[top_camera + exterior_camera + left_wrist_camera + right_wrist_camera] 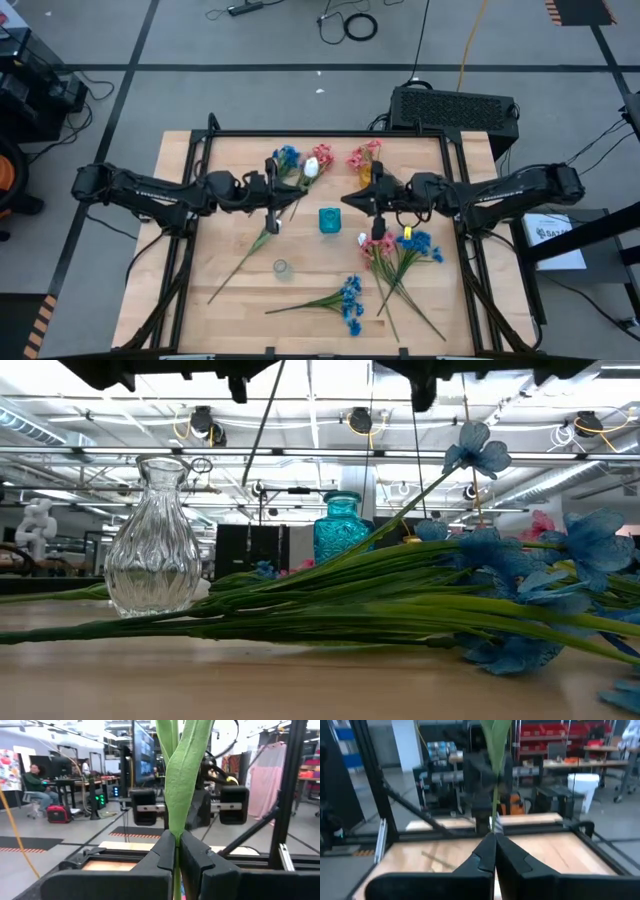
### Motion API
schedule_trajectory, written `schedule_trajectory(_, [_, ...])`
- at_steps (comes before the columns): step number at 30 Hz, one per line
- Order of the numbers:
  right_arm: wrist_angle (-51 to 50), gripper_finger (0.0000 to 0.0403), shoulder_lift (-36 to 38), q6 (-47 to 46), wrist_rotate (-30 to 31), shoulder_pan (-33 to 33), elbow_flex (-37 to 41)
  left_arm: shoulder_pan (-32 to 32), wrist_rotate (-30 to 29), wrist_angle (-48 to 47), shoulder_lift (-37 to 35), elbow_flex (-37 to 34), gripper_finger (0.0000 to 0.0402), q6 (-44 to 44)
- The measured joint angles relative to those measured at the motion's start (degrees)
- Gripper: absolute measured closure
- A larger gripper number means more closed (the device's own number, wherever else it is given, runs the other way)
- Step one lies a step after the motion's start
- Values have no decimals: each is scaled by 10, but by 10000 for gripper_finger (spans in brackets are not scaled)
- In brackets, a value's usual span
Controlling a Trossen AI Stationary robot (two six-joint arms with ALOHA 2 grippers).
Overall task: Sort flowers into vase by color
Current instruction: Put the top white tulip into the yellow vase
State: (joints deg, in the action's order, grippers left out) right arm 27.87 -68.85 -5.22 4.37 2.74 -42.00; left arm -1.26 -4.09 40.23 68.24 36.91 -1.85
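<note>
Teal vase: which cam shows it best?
Low view: the teal vase stands in full profile behind the flower stems. The high view shows it only from above, between both arms. Neither wrist view shows it.

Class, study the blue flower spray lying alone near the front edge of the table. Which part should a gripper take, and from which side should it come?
Grip the blue spray on its bare green stem, coming straight down from above. It lies flat on the table, its stem pointing toward the left arm's side and clear of other flowers, while the blossoms are bulky and soft.
</note>
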Motion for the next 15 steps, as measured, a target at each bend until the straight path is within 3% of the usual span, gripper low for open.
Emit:
schedule_trajectory(7, [121,366,-62,14,-1,-3,0,-16,1,-3,6,0,388,0])
schedule_trajectory(15, [127,278,-115,14,-20,-4,-58,-25,1,8,24,0,388,0])
